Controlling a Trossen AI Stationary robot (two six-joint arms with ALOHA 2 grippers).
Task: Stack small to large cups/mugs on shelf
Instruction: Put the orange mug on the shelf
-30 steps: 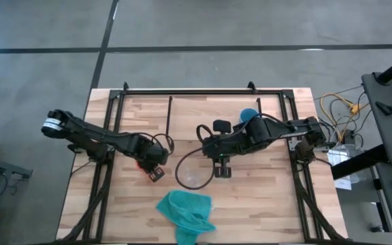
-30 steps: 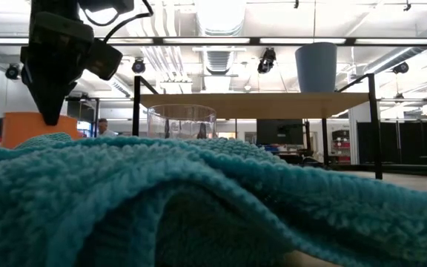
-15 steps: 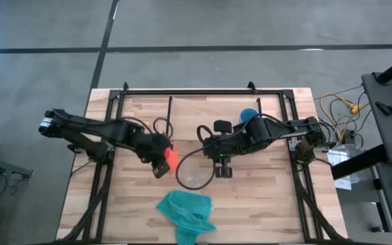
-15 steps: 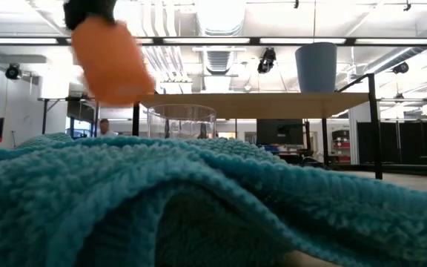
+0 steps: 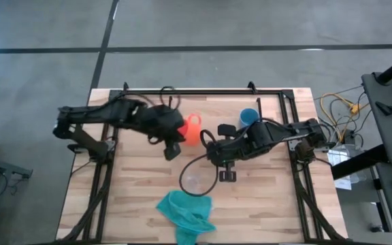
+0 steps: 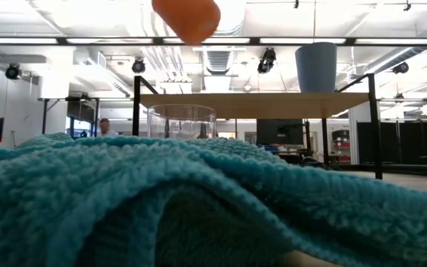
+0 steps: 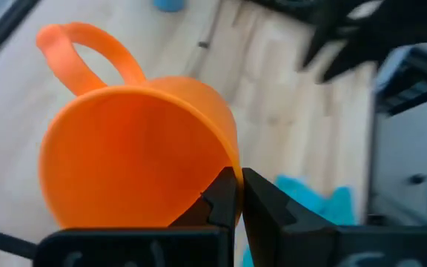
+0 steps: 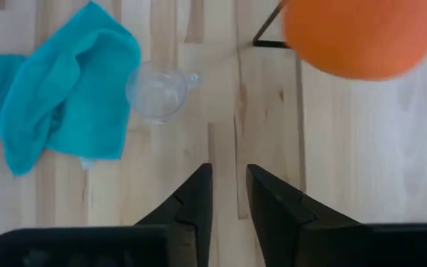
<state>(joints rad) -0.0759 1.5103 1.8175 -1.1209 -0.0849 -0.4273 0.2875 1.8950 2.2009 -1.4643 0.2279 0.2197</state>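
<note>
The orange mug (image 5: pixel 191 129) is high in the air over the table's middle, held by my left gripper (image 5: pixel 180 135), which is shut on it; in the low view the orange mug (image 6: pixel 187 18) hangs above the level of the shelf board (image 6: pixel 254 104). The blue cup (image 6: pixel 316 67) stands on that board, toward the right. The clear glass cup (image 5: pixel 196 182) stands on the table by its base, next to the teal cloth (image 5: pixel 186 211). My right gripper (image 5: pixel 224 170) hovers open, right of the glass cup. My left gripper (image 7: pixel 239 196) pinches the orange mug's wall at its rim (image 7: pixel 230 159), opposite the handle (image 7: pixel 87 52), between its two fingers. The mug is lifted clear of the table and lies tilted in the hold.
The teal cloth (image 6: pixel 199 200) fills the near foreground of the low view and hides the table's near edge. Black wire legs (image 6: pixel 373 126) carry the shelf. A dark cable loop (image 5: pixel 186 167) of my right arm hangs above the glass cup. Bare wood shows on the table's left and right sides.
My left gripper has lifted the orange mug off the table's left-middle and carried it up, toward the far edge and the right, closer to the shelf. The mug has gone from standing on the table to hanging tilted high above it.
</note>
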